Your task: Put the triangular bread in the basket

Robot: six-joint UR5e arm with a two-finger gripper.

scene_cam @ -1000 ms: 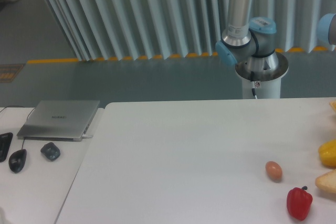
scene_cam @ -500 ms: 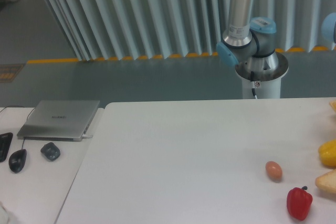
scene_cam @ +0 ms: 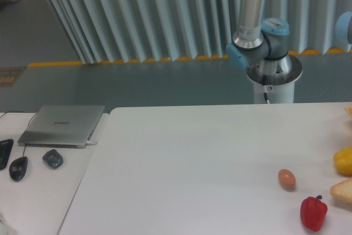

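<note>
No shift: triangular bread [scene_cam: 342,190] beside pepper [scene_cam: 313,213]

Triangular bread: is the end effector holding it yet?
No, the triangular bread lies on the table at the right edge, beside the red pepper, with no end effector in view.

The UR5e arm [scene_cam: 256,31] stands on its round base [scene_cam: 273,78] behind the far edge of the table, right of centre. A silver link rises straight up from the blue-capped shoulder joints [scene_cam: 258,48] and leaves the picture at the top. A further blue-capped joint [scene_cam: 344,27] shows at the right edge, cut off by the frame. A thin cable hangs down the front of the base. The wrist and the gripper lie outside the camera's view, so their pose and state cannot be told.
</note>
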